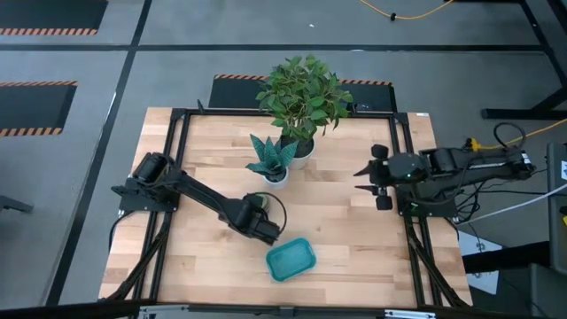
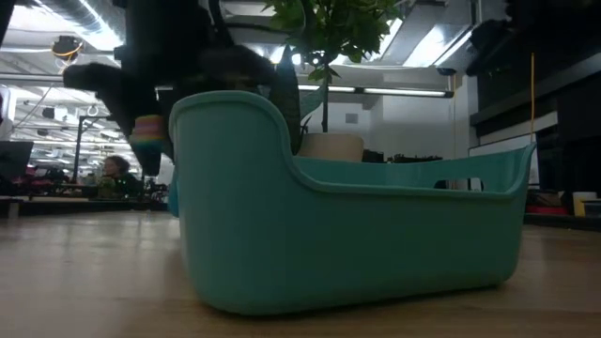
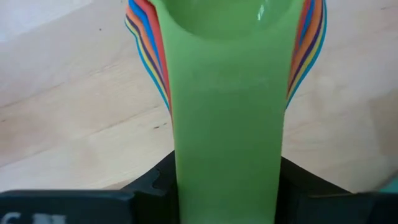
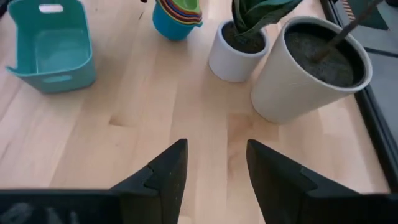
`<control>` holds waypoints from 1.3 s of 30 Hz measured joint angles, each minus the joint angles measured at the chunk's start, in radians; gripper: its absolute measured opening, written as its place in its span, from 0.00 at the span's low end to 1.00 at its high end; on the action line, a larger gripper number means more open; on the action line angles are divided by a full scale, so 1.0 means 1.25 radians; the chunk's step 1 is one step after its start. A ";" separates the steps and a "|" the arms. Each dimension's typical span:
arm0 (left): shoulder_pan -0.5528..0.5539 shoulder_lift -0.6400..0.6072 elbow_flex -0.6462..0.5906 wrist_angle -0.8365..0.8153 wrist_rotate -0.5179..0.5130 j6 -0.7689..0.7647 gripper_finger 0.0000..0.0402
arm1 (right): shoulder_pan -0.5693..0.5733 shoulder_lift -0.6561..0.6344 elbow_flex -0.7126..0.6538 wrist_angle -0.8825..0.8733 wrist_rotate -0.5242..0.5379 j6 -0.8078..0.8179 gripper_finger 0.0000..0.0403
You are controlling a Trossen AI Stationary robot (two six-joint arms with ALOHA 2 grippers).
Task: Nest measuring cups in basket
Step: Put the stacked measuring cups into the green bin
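I am at the carrying step: my left gripper [image 1: 266, 229] has the nested stack of measuring cups [image 4: 178, 17] by its handles, and the basket [image 1: 291, 259] is not yet filled. Nearest to me, in my left wrist view, the broad green handle [image 3: 227, 124] of the top cup runs straight out from between my fingers, which are closed partway on it, with the red, blue, orange and yellow rims of the other cups fanned out just beneath its bowl. So the stack sits dead ahead of my fingers, at twelve o'clock, pinched at the handle end with the bowls leading. In the high view the basket lies just beside my gripper at about five o'clock, its near rim close to my fingertips but apart from them, its floor bare as the right wrist view shows. From table height the stack hangs behind and beside the basket's tall end wall, at about ten o'clock from the basket's middle, seemingly clear of the wood. My judgement is that the next move calls for a short swing toward five o'clock, bowls kept level, high enough to clear the rim, then a descent into the open tray before I let go; a tilt could spill the looser inner cups. Farther off, my right gripper [image 4: 214, 165] waits at the table's three o'clock edge, fingers partly open on nothing, with the two white plant pots [image 4: 311, 68] beyond.
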 joint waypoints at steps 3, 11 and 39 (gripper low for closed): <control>0.000 -0.015 0.000 -0.003 0.001 0.021 0.34 | 0.000 -0.022 -0.023 0.004 0.000 0.040 0.42; 0.000 -0.023 0.000 -0.002 0.045 0.048 0.34 | 0.000 -0.032 -0.052 0.009 -0.001 0.092 0.42; -0.076 -0.023 0.000 0.114 -0.115 0.067 0.33 | 0.000 -0.032 -0.053 0.039 -0.002 0.088 0.42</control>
